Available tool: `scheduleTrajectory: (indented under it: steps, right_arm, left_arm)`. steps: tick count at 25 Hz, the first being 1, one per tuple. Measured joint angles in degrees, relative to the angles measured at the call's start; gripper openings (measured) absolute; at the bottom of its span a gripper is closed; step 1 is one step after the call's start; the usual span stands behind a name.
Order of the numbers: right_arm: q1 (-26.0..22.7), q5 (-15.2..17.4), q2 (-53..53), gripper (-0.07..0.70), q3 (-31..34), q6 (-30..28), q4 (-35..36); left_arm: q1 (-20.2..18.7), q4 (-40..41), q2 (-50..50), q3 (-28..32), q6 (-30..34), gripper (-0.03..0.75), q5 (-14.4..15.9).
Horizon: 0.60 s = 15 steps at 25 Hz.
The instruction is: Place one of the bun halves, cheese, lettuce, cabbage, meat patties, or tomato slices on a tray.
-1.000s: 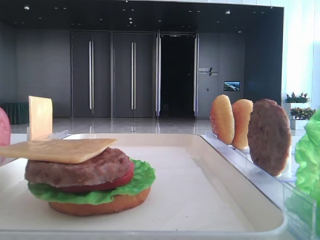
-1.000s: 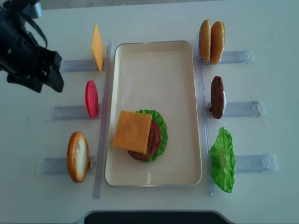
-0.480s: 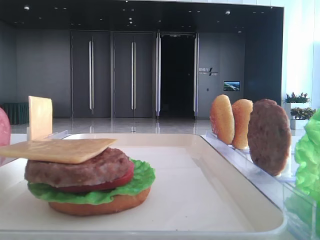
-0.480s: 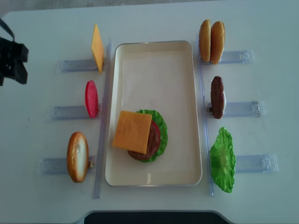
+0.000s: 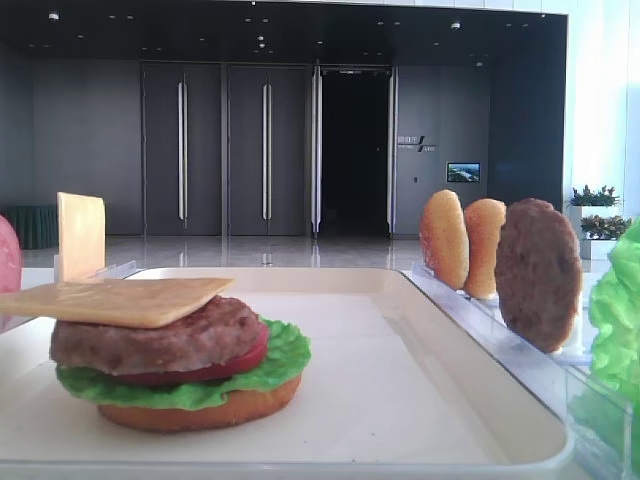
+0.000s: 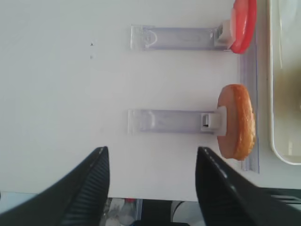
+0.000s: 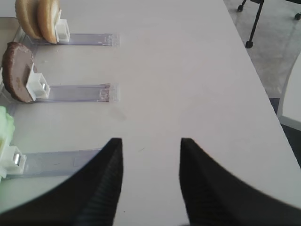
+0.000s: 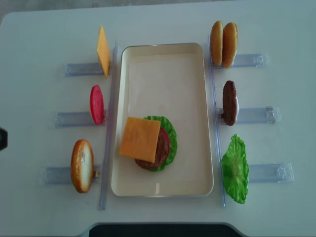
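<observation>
Stood spread on the left gripper (image 6: 151, 188), jaws wide apart with nothing between them, over bare white table (image 6: 56, 94), well apart from everything else. Stood parted likewise on the right gripper (image 7: 150, 181), pinching nothing, above bare table at 3 o'clock of the racks. Seen through the left wrist view: 1 bun half (image 6: 236, 121) clipped upright on a clear holder rack (image 6: 164, 121), with 1 tomato slice (image 6: 244, 23) on the next rack beyond it. Seen through the right wrist view: 2 bun halves (image 7: 37, 16), 1 meat patty (image 7: 16, 70) and a green edge of lettuce (image 7: 5, 136), each on its own rack. Lay in the middle of the overhead view, the cream tray (image 8: 163, 64), with a stack toward its 7 o'clock corner: bun at the bottom, then lettuce, tomato, patty, and 1 cheese slice (image 8: 139, 138) flat on top, overhanging toward 9 o'clock. Stood on edge at 11 o'clock of the tray, just outside the rim, the 2nd cheese slice (image 8: 102, 51) in its rack.
</observation>
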Motion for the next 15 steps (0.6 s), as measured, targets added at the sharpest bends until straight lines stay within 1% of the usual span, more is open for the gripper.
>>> scheduleTrajectory:
  steps: [6,8,12,15]
  right_arm:
    - [0.00,0.00,0.00,0.279,0.00,0.00,0.00]
    - [0.00,0.00,0.00,0.279,0.00,0.00,0.00]
    - [0.00,0.00,0.00,0.279,0.00,0.00,0.00]
    - [0.00,0.00,0.00,0.279,0.00,0.00,0.00]
  left_arm:
    - [0.00,-0.08,-16.39,7.89,0.12,0.444,0.04]
    - [0.00,-0.10,-21.10,10.37,0.12,0.444,-1.05]
    - [0.00,-0.42,-28.46,15.28,0.12,0.444,-4.14]
    - [0.00,-0.46,-32.42,18.30,0.12,0.444,-5.36]
